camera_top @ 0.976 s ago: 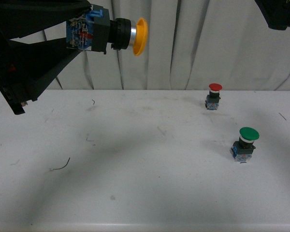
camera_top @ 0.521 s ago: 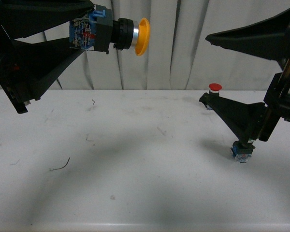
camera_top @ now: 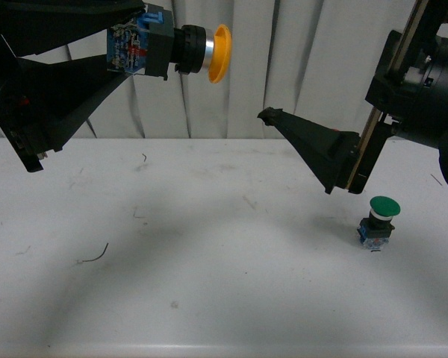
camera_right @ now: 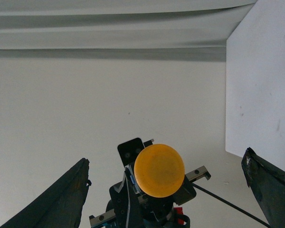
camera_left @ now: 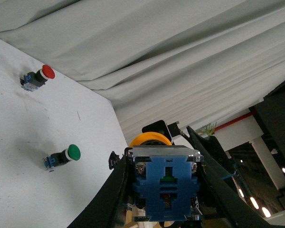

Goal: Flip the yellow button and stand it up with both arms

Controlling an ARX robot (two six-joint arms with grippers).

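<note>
My left gripper [camera_top: 132, 46] is shut on the blue-and-clear base of the yellow button [camera_top: 218, 54] and holds it high above the table's left side, lying sideways with its cap pointing right. In the left wrist view the blue base [camera_left: 165, 190] sits between the fingers [camera_left: 109, 194], with the yellow cap rim beyond it. My right gripper [camera_right: 166, 159] is open, level with the cap and apart from it. Its lower finger [camera_top: 313, 153] points left toward the button. The right wrist view shows the round cap [camera_right: 159, 170] face-on between the spread fingers.
A green-capped button [camera_top: 379, 220] stands on the white table [camera_top: 209, 261] at the right, below the right arm; it also shows in the left wrist view [camera_left: 64, 156]. A red-capped button [camera_left: 38, 77] stands farther back, hidden in the front view. A grey curtain hangs behind.
The right arm has come in from the right, sunk a little and reached left toward the held button, now hiding the red button. The left gripper and yellow button have barely moved.
</note>
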